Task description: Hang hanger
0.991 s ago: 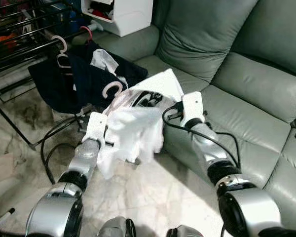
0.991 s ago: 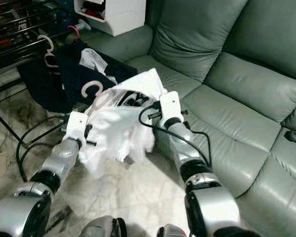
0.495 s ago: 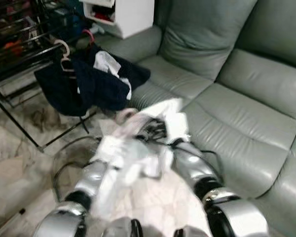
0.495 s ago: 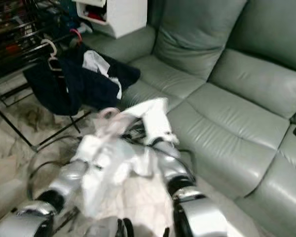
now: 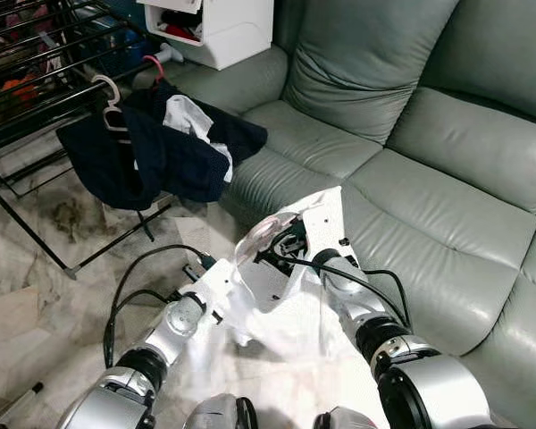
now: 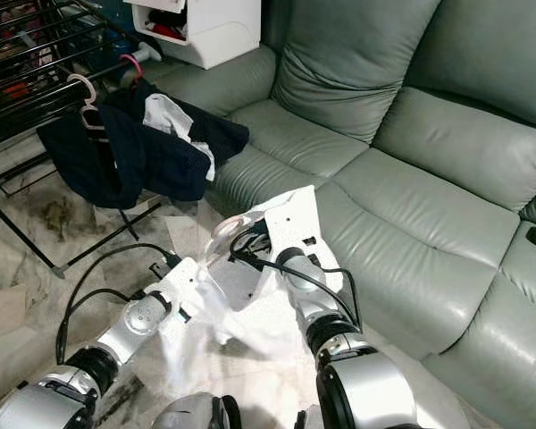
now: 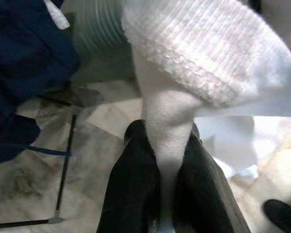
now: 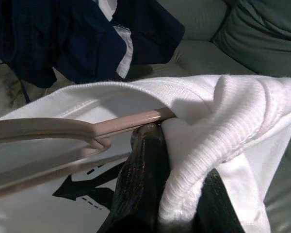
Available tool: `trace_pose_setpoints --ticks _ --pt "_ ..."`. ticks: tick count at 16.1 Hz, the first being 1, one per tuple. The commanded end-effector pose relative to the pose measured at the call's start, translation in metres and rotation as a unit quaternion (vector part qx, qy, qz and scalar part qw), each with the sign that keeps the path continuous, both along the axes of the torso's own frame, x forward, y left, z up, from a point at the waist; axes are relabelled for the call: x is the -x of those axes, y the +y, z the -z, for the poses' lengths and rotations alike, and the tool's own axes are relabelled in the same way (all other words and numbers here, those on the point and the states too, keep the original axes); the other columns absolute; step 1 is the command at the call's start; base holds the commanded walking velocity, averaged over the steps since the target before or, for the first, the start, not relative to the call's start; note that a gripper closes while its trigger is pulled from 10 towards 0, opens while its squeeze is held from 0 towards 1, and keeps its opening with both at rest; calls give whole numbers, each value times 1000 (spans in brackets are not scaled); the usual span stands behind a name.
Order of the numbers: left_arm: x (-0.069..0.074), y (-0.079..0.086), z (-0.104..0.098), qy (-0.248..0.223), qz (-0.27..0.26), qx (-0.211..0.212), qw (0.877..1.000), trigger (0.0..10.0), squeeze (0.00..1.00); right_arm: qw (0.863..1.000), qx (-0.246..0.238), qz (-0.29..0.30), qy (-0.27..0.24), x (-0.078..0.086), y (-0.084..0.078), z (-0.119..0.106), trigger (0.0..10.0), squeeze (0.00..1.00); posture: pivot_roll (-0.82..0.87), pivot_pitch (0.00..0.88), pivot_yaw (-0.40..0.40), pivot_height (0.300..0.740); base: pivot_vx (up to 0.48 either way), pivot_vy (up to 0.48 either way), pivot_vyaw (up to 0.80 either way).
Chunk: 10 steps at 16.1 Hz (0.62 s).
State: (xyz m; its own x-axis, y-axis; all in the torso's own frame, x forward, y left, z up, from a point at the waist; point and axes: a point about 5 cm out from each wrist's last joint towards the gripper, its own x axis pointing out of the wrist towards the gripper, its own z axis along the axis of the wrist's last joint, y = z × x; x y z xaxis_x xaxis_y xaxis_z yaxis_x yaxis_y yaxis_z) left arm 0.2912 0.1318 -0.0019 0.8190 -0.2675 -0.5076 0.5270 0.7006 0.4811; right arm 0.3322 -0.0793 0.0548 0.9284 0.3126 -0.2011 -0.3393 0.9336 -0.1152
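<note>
No readable text, brand or nr anywhere. Only mark: black print on the white shirt (image 8: 63,141), seen in right wrist view as an arrow-like shape w/ a short dashed line beneath; no letters legible. Head views show the shirt too small & crumpled to make out any letters.
</note>
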Motion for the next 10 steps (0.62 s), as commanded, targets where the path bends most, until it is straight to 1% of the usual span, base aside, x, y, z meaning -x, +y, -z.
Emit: trace_pose_setpoints --ticks 1,2,3,4,5,6,7,8,10 --pt "0 2 0 -8 -3 -6 1000 10000 0 1000 -2 -24 3 5 10 3 0 0 -37 0 85 740 0 0 0" --pt "-1 6 1 -7 -16 -16 1000 10000 0 999 -4 -42 30 13 14 14 0 0 -35 0 84 740 0 0 0" --pt "0 11 4 6 -30 -27 999 10000 0 998 -4 -39 58 23 11 27 0 0 -34 0 82 740 0 0 0" --pt "0 12 5 16 -40 -17 999 10000 0 997 -19 -24 73 27 6 34 0 0 -35 0 81 740 0 0 0" --pt "1 14 7 38 -59 2 998 10000 0 996 -11 5 92 32 -4 43 0 0 -33 0 79 740 0 0 0" --pt "1 17 9 66 -89 33 993 10000 0 993 -26 42 112 34 -14 49 0 0 -37 0 79 740 0 0 0" --pt "0 20 9 80 -112 59 989 10000 0 989 -48 75 122 33 -21 49 0 0 -39 0 81 740 0 0 0" --pt "-1 22 9 84 -125 69 986 10000 0 987 -46 91 122 30 -26 48 0 0 -46 0 86 740 0 0 0" --pt "2 24 11 92 -128 76 985 10000 0 985 -29 110 133 32 -31 51 0 0 -55 0 89 740 0 0 0"
